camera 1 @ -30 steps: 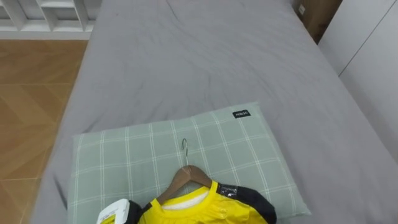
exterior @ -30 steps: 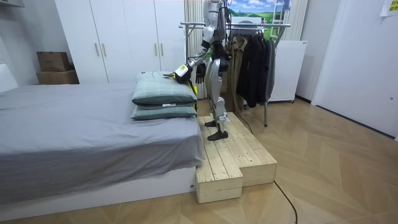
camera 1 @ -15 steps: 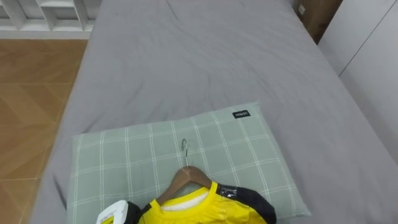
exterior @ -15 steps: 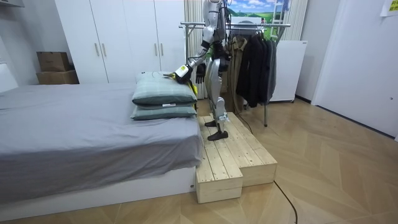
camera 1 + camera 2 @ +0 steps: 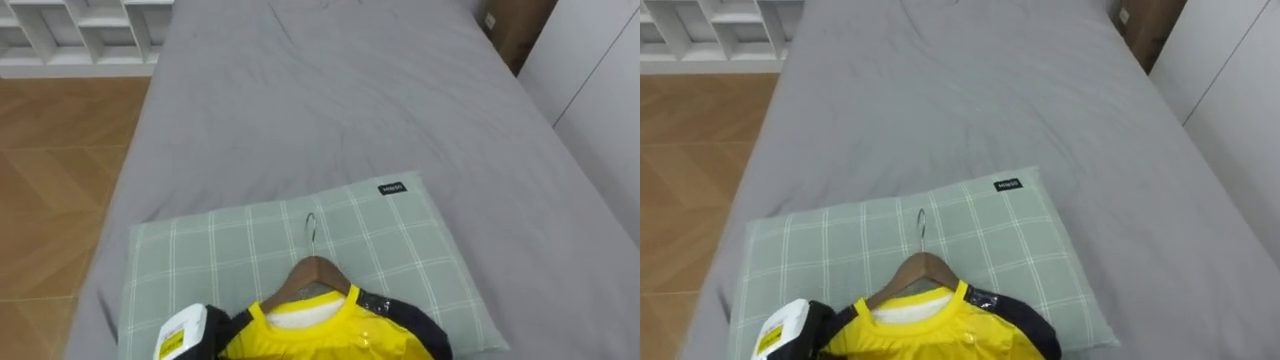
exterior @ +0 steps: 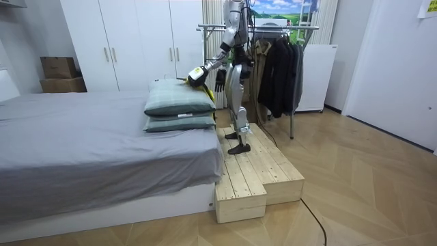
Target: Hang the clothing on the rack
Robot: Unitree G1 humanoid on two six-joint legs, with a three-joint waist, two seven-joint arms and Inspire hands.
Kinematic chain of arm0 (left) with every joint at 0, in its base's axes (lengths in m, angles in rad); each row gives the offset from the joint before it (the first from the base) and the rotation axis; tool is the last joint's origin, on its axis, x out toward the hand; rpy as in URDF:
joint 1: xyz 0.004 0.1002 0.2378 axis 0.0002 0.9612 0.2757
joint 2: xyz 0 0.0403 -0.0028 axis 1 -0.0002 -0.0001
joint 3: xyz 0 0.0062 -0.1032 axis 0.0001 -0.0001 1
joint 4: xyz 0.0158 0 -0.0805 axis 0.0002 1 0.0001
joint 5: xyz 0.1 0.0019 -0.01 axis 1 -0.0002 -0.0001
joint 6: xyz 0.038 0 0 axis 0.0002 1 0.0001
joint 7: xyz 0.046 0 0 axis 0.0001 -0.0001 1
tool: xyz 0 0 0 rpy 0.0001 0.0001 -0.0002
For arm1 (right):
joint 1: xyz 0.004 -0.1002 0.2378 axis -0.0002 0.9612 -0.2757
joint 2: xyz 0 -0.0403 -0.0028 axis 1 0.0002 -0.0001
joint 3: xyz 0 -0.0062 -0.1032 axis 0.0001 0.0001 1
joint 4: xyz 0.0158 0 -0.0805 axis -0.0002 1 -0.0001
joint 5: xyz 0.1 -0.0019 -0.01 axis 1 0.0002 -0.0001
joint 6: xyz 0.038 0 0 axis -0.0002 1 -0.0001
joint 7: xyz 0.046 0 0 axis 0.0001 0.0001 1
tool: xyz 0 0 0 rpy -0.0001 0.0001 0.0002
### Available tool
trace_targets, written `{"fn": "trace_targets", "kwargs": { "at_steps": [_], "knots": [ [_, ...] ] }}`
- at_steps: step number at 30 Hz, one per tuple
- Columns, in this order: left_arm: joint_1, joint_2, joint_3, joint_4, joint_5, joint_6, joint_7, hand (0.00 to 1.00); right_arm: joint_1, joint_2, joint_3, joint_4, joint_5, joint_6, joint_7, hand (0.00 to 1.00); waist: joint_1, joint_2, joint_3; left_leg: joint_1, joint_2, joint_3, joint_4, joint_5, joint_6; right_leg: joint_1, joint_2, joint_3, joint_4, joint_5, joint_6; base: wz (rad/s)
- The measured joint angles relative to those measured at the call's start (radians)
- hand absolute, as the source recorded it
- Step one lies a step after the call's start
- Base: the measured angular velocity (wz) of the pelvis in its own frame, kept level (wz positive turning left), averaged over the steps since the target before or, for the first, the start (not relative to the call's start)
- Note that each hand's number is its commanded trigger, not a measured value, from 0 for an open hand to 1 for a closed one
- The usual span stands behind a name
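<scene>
Robot stands on a wooden platform (image 6: 256, 171) at the end of the bed (image 5: 330, 100), clothes rack (image 6: 273, 27) behind it holding dark garments (image 6: 280, 68). Yellow shirt (image 5: 330, 335) lies on its wooden hanger (image 5: 315, 272) at the near edge of the green checked pillow (image 5: 230, 250), metal hook (image 5: 312, 232) pointing towards the pillow's centre. Left hand (image 5: 190, 335) sits at the shirt's left shoulder; its grip cannot be told, fingers hidden. Right hand (image 6: 219, 80) hangs by the body; its fingers are open. Grey bedcover beyond the pillow's far edge is open. Wooden floor (image 5: 60, 180) borders the bed's left edge.
</scene>
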Motion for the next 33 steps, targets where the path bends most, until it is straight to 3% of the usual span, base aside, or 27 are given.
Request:
{"fn": "trace_targets", "kwargs": {
  "at_steps": [3,7,11,14,22,25,28,33],
  "knots": [
    [0.012,0.013,0.001,-0.094,-0.001,-0.001,0.036,1.0,0.023,-0.001,-0.031,0.001,0.0,-0.002,-0.007,0.0,0.002,0.008,-0.0025,0.03,0.0,-0.002,0.0,-0.002,-0.002,0.039,0.002,-0.001,-0.013,0.0,0.0,0.0],
    [0.02,0.022,0.003,-0.196,-0.002,-0.001,0.067,1.0,0.043,-0.009,-0.049,0.002,0.002,-0.002,-0.007,0.0,-0.004,0.035,-0.0129,0.057,-0.001,-0.009,0.0,-0.003,-0.003,0.075,0.003,-0.013,-0.028,0.005,0.002,0.04],
    [0.083,0.045,0.032,-0.478,0.038,-0.002,0.075,1.0,0.078,-0.015,-0.114,0.005,0.036,0.0,0.005,0.0,0.0,0.046,-0.0148,0.093,-0.002,-0.014,-0.016,-0.003,-0.005,0.112,0.006,-0.01,-0.041,0.004,0.002,0.04],
    [0.102,0.046,0.063,-0.591,0.038,-0.002,0.103,1.0,0.094,-0.016,-0.122,0.003,0.051,0.001,0.005,0.0,-0.001,0.051,-0.018,0.122,-0.004,-0.012,-0.023,-0.002,-0.006,0.139,0.007,0.001,-0.05,0.003,0.004,-0.01],
    [0.121,0.048,0.076,-0.682,0.038,-0.001,0.102,1.0,0.109,-0.016,-0.135,0.002,0.051,0.001,0.003,0.0,0.001,0.03,-0.0158,0.15,-0.005,-0.012,-0.032,-0.001,-0.006,0.164,0.009,0.003,-0.061,0.002,0.005,0.0],
    [0.136,0.075,0.077,-0.764,0.039,-0.001,0.103,1.0,0.124,-0.018,-0.17,-0.003,0.049,0.0,-0.007,0.0,-0.001,0.022,-0.0166,0.161,-0.006,-0.011,-0.035,-0.002,-0.007,0.174,0.009,0.006,-0.062,0.002,0.005,-0.01],
    [0.15,0.093,0.077,-0.808,0.038,-0.002,0.117,1.0,0.131,-0.024,-0.193,-0.003,0.034,0.0,-0.029,0.0,-0.001,0.023,-0.0165,0.181,-0.006,-0.011,-0.04,-0.002,-0.008,0.191,0.009,0.009,-0.062,0.0,0.007,-0.04],
    [0.161,0.093,0.077,-0.808,0.03,-0.003,0.13,1.0,0.158,-0.05,-0.219,-0.033,-0.005,0.001,-0.061,0.0,0.0,0.025,-0.0156,0.2,-0.006,-0.013,-0.044,-0.005,-0.011,0.217,0.012,0.01,-0.074,0.0,0.007,0.0]
  ]
}}
